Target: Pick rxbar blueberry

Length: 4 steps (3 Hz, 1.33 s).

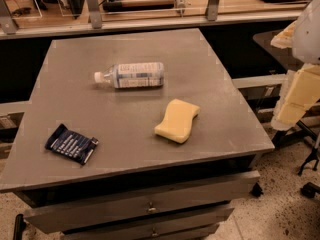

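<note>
The rxbar blueberry [71, 144] is a small flat dark navy wrapper with white text lines. It lies flat near the front left corner of the grey table [125, 44]. The gripper is in view. It shows white and cream at the right edge of the picture, off the table's right side and far from the bar. Nothing covers or touches the bar.
A clear plastic bottle [132, 75] with a white-blue label lies on its side in the middle of the table, towards the back. A yellow wavy sponge [177, 120] lies right of centre. Drawers [150, 206] sit under the table front. A railing runs behind the table.
</note>
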Each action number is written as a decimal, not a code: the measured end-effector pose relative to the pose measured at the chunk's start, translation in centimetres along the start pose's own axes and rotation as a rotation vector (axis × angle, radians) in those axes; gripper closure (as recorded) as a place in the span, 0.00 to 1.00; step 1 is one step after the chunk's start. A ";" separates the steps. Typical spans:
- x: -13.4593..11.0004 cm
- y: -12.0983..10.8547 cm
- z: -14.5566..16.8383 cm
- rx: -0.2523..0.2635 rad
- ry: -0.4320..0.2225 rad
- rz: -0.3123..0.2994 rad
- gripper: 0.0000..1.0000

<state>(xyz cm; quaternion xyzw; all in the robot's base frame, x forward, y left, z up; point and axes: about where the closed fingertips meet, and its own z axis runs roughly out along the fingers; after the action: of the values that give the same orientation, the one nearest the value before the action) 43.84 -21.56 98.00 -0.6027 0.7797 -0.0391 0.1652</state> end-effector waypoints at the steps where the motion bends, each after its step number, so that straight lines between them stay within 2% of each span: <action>1: 0.0 0.0 0.0 0.000 0.000 0.000 0.00; 2: -0.4 -0.3 0.5 -0.005 -0.010 0.021 0.00; 3: -3.6 -1.3 2.8 -0.038 -0.034 -0.009 0.00; 4: -11.3 -1.8 6.0 -0.100 -0.085 -0.134 0.00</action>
<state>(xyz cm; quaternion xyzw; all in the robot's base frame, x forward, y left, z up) 49.84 -10.47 95.19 -0.6620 0.7310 0.0143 0.1649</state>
